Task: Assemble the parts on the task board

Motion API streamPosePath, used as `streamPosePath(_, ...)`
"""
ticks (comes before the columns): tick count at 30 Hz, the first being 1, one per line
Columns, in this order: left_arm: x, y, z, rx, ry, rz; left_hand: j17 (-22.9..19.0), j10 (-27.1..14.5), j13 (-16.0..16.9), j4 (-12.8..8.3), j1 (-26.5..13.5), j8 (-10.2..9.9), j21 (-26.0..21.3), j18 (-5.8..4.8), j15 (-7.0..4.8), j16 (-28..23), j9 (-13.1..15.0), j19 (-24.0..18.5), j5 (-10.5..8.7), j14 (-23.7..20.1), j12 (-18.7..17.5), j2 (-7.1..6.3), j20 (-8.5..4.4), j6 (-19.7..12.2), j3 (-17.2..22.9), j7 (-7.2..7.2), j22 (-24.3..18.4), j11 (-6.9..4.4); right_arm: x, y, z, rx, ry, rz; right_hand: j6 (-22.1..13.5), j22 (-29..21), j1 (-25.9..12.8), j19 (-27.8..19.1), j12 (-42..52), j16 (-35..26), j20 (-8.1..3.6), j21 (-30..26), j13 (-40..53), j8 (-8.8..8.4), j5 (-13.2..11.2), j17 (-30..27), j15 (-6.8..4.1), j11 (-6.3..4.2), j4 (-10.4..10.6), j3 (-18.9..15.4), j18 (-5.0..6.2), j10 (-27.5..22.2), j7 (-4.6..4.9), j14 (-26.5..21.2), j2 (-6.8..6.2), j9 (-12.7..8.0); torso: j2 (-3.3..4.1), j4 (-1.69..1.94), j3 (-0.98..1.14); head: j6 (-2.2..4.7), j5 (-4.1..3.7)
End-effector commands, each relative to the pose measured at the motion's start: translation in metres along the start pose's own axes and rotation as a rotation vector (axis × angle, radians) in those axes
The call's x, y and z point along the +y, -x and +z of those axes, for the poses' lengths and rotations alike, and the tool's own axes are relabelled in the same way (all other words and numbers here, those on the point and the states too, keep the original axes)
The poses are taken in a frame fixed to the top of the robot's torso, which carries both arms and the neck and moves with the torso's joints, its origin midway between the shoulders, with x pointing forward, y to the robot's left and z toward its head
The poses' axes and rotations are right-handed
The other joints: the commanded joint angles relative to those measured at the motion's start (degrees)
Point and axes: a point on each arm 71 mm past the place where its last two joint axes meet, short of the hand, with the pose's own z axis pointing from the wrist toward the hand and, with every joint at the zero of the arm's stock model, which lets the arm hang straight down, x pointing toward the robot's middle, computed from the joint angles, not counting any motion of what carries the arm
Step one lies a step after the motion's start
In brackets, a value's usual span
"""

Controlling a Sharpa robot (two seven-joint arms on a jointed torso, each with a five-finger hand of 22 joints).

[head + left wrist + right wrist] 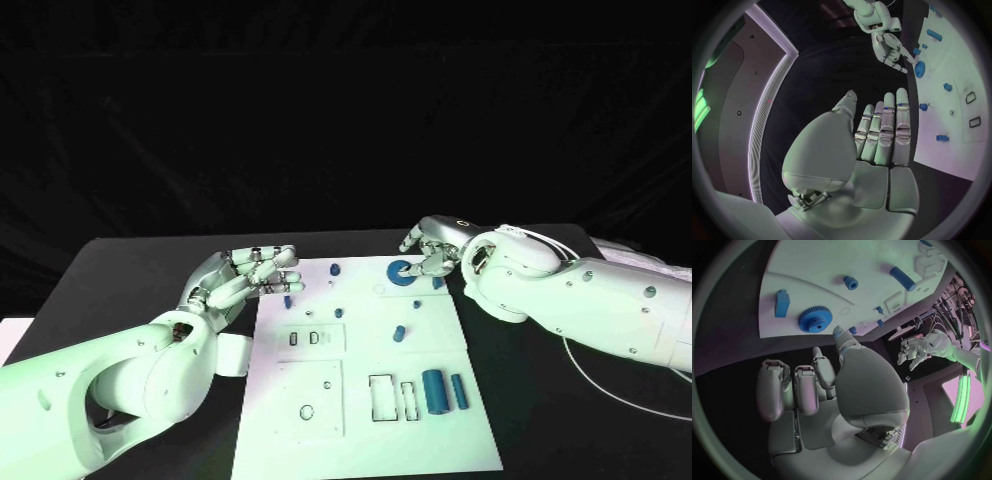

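Two hands empty, right fingers curled | right hand (433, 250) above blue gear (400, 269), frame middle | left hand (245, 275) | risk: fingers bump gear sideways

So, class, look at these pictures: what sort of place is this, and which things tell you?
Probably a robotics lab test bench: a black table under a dark backdrop, a white task board with cut-outs and small blue parts such as a gear, and two robot hands, left and right.

White task board (361, 400) on black table (130, 270). Parts coloured blue: toothed gear (815, 319), cylinder (434, 393), small block (782, 303). Both hands (248, 275) (433, 252) finished white and silver, on white arms (101, 385). Black backdrop (346, 110) noted behind.
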Motion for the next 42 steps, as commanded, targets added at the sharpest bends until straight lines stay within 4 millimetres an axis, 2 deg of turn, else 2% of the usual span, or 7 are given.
streamPosePath(1, -0.001, -0.003, 0.001, 0.02, -0.003, -0.013, 0.1, 0.1, -0.1, -0.5, 0.0, -0.1, -0.4, 0.66, 0.23, -0.3, 0.0, 0.2, -0.24, 0.2, -0.2, 0.61, 0.06, -0.1, 0.0, 0.05, -0.1, 0.13, 0.0, -0.007, 0.001, 0.06, -0.027, -0.037, 0.6, 0.7, 0.8, 0.5, 0.7, 0.5, 0.09, 0.5, 0.9, 0.3, 1.1, 5.7, 0.28, 0.01, 0.5, 0.1, -0.91, 0.5, 0.28, 4.4, 0.02, 0.1, 0.04, -0.04, -0.06, -0.18, -0.01)
streamPosePath(16, 0.0, -0.002, 0.001, 0.021, -0.001, -0.013, 0.1, 0.1, -0.1, -0.5, 0.1, -0.2, -0.4, 0.67, 0.22, -0.4, 0.0, 0.2, -0.23, 0.2, -0.3, 0.66, 0.06, -0.1, 0.1, 0.03, -0.2, 0.11, -0.003, -0.016, 0.009, 0.099, -0.056, -0.077, 1.1, 1.7, 1.4, 0.7, 1.7, 1.1, 0.1, 1.1, 2.3, 0.62, 2.2, 6.8, 0.29, -0.03, 0.6, 0.3, -1.09, 0.9, 0.19, 4.6, 0.61, 0.2, 0.03, 0.08, -0.08, -0.47, 0.01)
streamPosePath(26, 0.0, -0.002, 0.002, 0.02, 0.001, -0.013, 0.1, 0.1, -0.1, -0.5, 0.1, -0.2, -0.4, 0.67, 0.22, -0.4, 0.0, 0.2, -0.23, 0.2, -0.3, 0.66, 0.06, -0.1, 0.1, 0.03, -0.2, 0.11, -0.002, -0.017, 0.011, 0.099, -0.057, -0.078, 1.5, 1.9, 1.6, 0.7, 2.1, 1.1, 0.09, 1.2, 2.9, 0.81, 2.7, 6.9, 0.26, -0.07, 0.7, 0.6, -1.1, 1.0, 0.15, 4.6, 1.27, 0.2, 0.05, -0.02, -0.07, -0.58, 0.1)
streamPosePath(36, 0.0, -0.002, 0.002, 0.015, 0.001, -0.01, 0.1, 0.1, 0.0, -0.7, 0.1, -0.2, -0.5, 0.68, 0.22, -0.5, 0.0, 0.2, -0.22, 0.2, -0.3, 0.72, 0.06, -0.1, 0.1, 0.02, -0.2, 0.1, -0.001, -0.019, 0.011, 0.121, -0.065, -0.085, 3.1, 2.2, 0.9, 0.8, 3.2, 1.2, -0.02, 1.4, 4.3, 1.68, 2.8, 7.0, 0.09, -0.34, 1.4, 0.8, -1.15, 1.8, -0.19, 4.6, 2.6, 0.4, 0.04, 0.11, -0.09, -0.8, -0.03)
streamPosePath(41, 0.0, -0.002, 0.002, 0.016, 0.002, -0.01, 0.1, 0.1, 0.0, -0.7, 0.1, -0.2, -0.5, 0.68, 0.22, -0.5, 0.0, 0.2, -0.22, 0.2, -0.3, 0.72, 0.06, -0.1, 0.1, 0.02, -0.2, 0.1, 0.0, -0.02, 0.012, 0.126, -0.067, -0.119, 4.1, 2.5, 1.8, 0.8, 3.4, 1.3, -0.2, 1.5, 4.7, 2.27, 2.5, 7.1, -0.14, -0.61, 0.8, 1.4, -1.19, 1.9, -0.47, 4.6, 3.09, 0.6, 0.03, 0.06, -0.07, -0.92, 0.03)
streamPosePath(42, 0.0, -0.002, 0.002, 0.016, 0.002, -0.01, 0.1, 0.1, 0.0, -0.7, 0.1, -0.2, -0.5, 0.68, 0.22, -0.5, 0.0, 0.2, -0.22, 0.2, -0.3, 0.72, 0.06, -0.1, 0.1, 0.02, -0.2, 0.1, 0.001, -0.02, 0.012, 0.123, -0.066, -0.126, 4.3, 2.6, 2.2, 0.8, 3.5, 1.3, -0.26, 1.6, 4.9, 2.42, 1.8, 7.2, -0.22, -0.69, 0.6, 1.8, -1.21, 2.0, -0.55, 4.6, 3.26, 0.6, 0.03, 0.06, -0.07, -0.92, 0.03)
